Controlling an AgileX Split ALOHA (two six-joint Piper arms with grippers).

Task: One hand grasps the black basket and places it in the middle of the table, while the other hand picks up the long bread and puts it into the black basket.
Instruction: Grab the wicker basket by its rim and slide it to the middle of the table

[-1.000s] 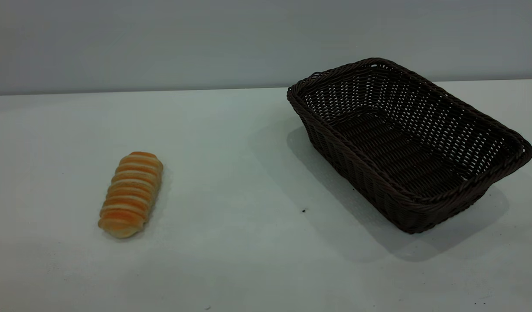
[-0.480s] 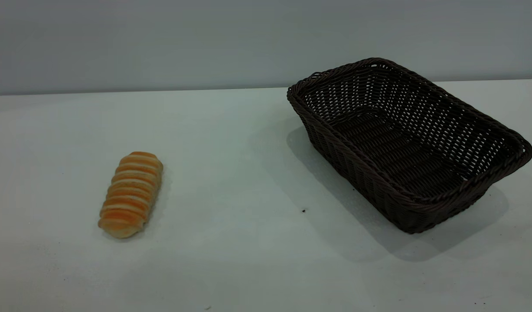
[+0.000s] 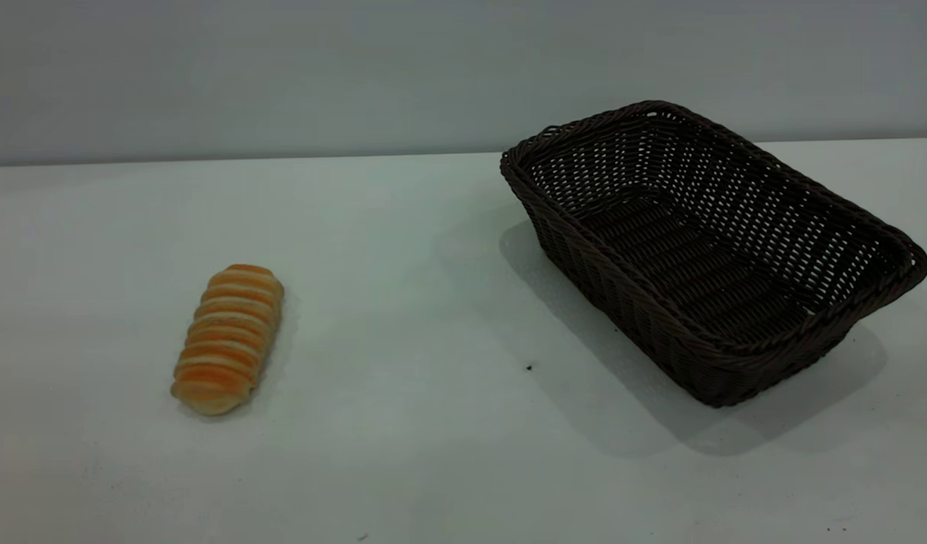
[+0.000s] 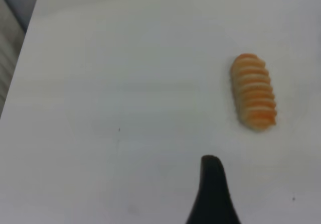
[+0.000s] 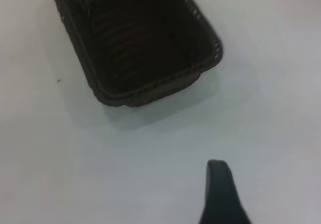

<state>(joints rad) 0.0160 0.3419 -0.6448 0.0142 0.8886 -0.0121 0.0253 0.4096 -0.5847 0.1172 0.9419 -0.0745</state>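
Bread [image 3: 227, 338] lay lower left on the table [image 3: 403, 302], long axis near-vertical, top tilted right. Basket [image 3: 709, 249] ran diagonally at right. Left gripper [image 4: 213, 191] and right gripper [image 5: 220, 194]: opening can't be told.

Long bread [image 3: 227, 338]: I see golden orange with pale cream crosswise stripes.
Black basket [image 3: 716, 355]: dark brown-black, woven openwork pattern.
Bench [image 3: 403, 302]: pale grey-white, some tiny dark specks.
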